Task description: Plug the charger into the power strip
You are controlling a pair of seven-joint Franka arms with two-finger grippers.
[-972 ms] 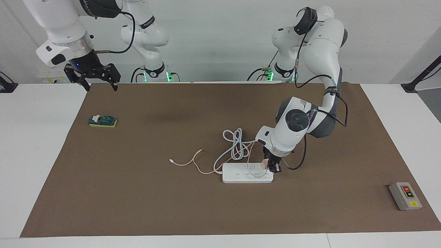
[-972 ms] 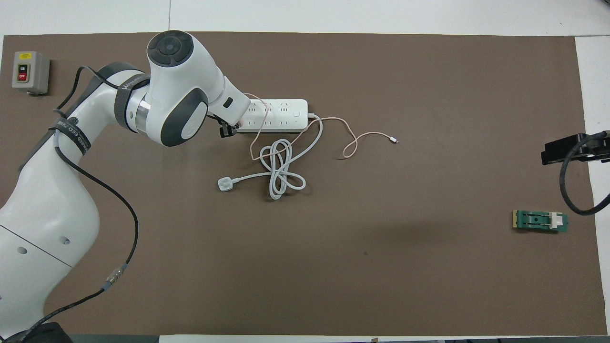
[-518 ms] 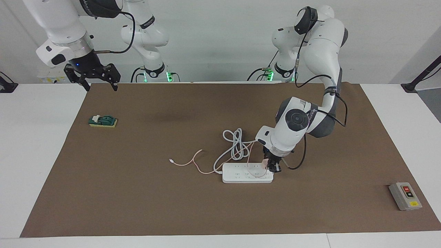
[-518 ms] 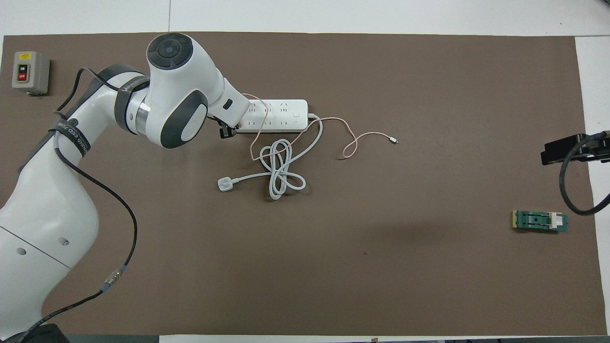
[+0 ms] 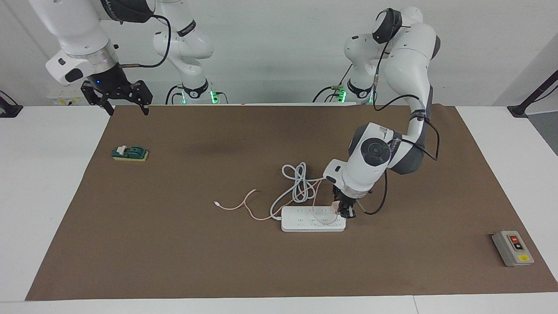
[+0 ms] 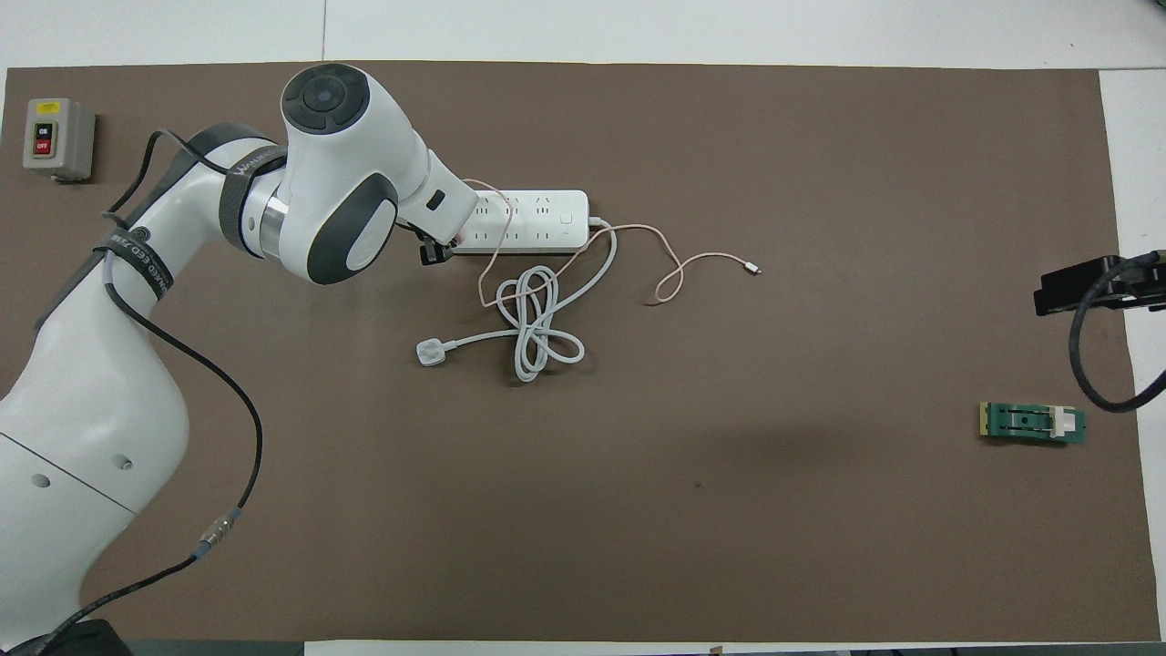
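The white power strip point(image 5: 305, 223) point(image 6: 537, 220) lies flat on the brown mat, about mid-table. My left gripper point(image 5: 344, 211) points down at the strip's end toward the left arm and is shut on the small pink charger point(image 5: 334, 206). The charger sits right at the strip's top face, over the outlet row nearer the robots; its prongs are hidden. Its thin pink cable point(image 5: 244, 206) point(image 6: 676, 271) trails over the strip and across the mat. In the overhead view the left wrist covers the charger. My right gripper point(image 5: 117, 99) point(image 6: 1089, 290) waits open, high over the middle of the mat's right edge.
The strip's thick white cord point(image 5: 299, 181) point(image 6: 533, 330) lies coiled just nearer the robots, ending in a white three-pin plug point(image 6: 430, 352). A grey button box point(image 5: 512, 247) point(image 6: 56, 137) sits toward the left arm's end. A small green part point(image 5: 130, 153) point(image 6: 1032, 424) lies below the right gripper.
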